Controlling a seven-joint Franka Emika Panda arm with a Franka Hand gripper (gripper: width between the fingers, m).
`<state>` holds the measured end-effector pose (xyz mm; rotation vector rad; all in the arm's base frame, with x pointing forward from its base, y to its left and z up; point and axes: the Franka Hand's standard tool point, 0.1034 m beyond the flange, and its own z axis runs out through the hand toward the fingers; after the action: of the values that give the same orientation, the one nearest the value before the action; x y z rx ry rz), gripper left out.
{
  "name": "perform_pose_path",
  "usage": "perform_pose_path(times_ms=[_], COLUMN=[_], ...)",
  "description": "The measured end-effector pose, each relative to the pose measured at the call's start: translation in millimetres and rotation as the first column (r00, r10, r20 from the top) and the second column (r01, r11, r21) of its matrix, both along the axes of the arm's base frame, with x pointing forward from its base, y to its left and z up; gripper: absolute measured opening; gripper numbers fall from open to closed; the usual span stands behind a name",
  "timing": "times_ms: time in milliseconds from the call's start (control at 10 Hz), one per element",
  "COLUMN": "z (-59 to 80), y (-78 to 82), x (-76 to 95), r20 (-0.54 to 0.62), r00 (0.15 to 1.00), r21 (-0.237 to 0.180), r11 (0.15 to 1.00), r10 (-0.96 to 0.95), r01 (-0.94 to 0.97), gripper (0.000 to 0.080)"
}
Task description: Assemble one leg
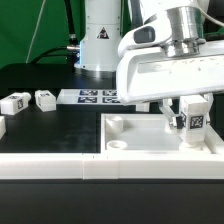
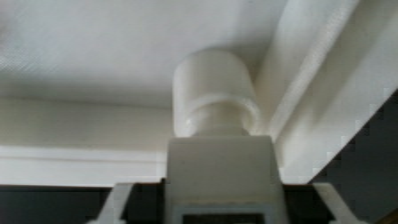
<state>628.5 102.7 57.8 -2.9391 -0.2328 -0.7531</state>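
My gripper [image 1: 189, 110] is shut on a leg [image 1: 194, 121], a small white block with a black-and-white tag, held upright. It stands at the far right part of the large white panel [image 1: 135, 150] with a raised rim. I cannot tell whether it touches the panel. In the wrist view the leg [image 2: 222, 165] sits between my fingers [image 2: 121, 200], and its round peg [image 2: 217, 95] points at the panel's round socket by a raised rim. Two more legs [image 1: 15, 102] [image 1: 45, 98] lie on the black table at the exterior view's left.
The marker board [image 1: 95, 97] lies behind the panel near the robot's base [image 1: 100, 40]. A white piece [image 1: 2, 127] shows at the exterior view's left edge. A white rail [image 1: 60, 166] runs along the front of the table.
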Motion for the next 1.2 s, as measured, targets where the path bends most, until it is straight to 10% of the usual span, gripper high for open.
perform_pose_path(times_ms=[600, 900, 1200], z=[-4.6, -4.7, -4.7], y=[4.1, 4.1, 4.1], x=[-0.1, -0.1, -0.1], r20=[0.024, 0.024, 0.024], r00=[1.0, 1.0, 1.0], r21=[0.0, 0.0, 0.0], r11=[1.0, 1.0, 1.0], r10=[0.001, 0.001, 0.001], r01=[-0.001, -0.001, -0.001], gripper=[0.0318, 0.0616, 0.0648])
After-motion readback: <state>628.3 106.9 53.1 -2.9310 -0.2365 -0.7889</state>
